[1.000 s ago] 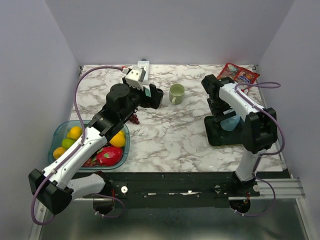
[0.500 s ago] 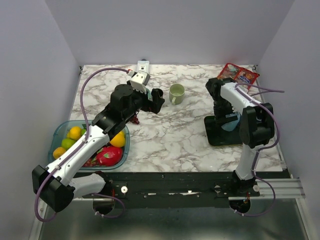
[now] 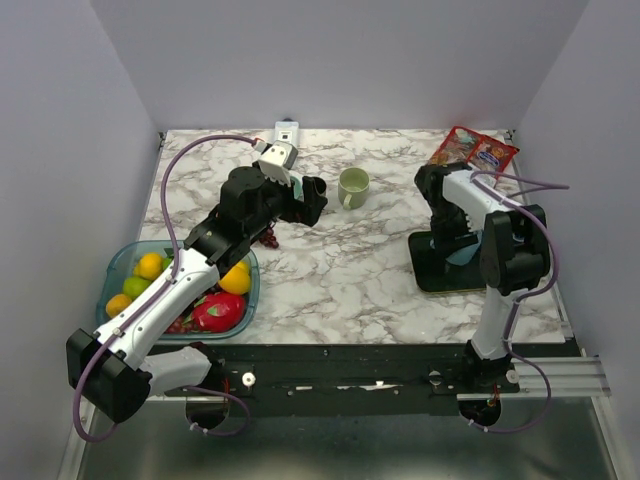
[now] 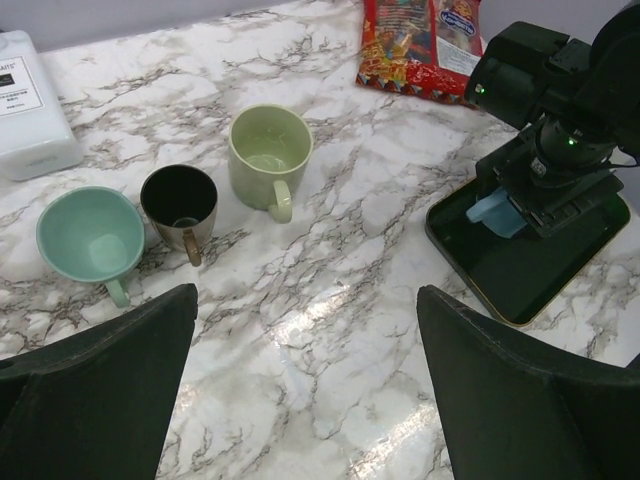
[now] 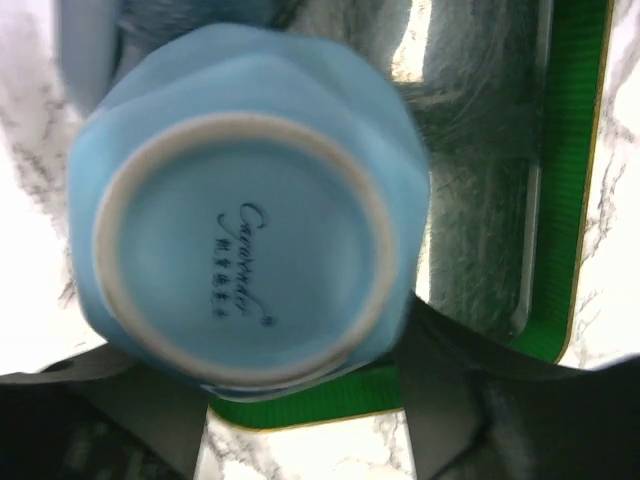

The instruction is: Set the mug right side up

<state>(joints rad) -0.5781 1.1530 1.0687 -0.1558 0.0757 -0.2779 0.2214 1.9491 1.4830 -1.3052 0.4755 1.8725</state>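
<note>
Marble-patterned tabletop (image 3: pixel 340 270), plain pale walls on three sides.

Right gripper (image 5: pixel 300 385): fingers spread to either side of the blue mug (image 5: pixel 245 200). Cannot tell whether they press on it.

The blue mug sits upside down in a dark tray (image 5: pixel 575 200) with a green rim, at the right of the table. Its pale foot ring and a printed maker's mark face up.

Left gripper (image 4: pixel 305 390): fingers wide apart, nothing between them, above the table left of centre.

Beyond the left gripper stand three upright mugs: pale green mug (image 4: pixel 268 155), dark mug (image 4: pixel 180 205), teal mug (image 4: pixel 90 240). A red snack packet (image 4: pixel 415 40) lies far right and a white box (image 4: pixel 30 110) far left. A fruit tub (image 3: pixel 120 262) sits near left.

From above, the right wrist covers most of the blue mug. Its rim is hidden in every view.
</note>
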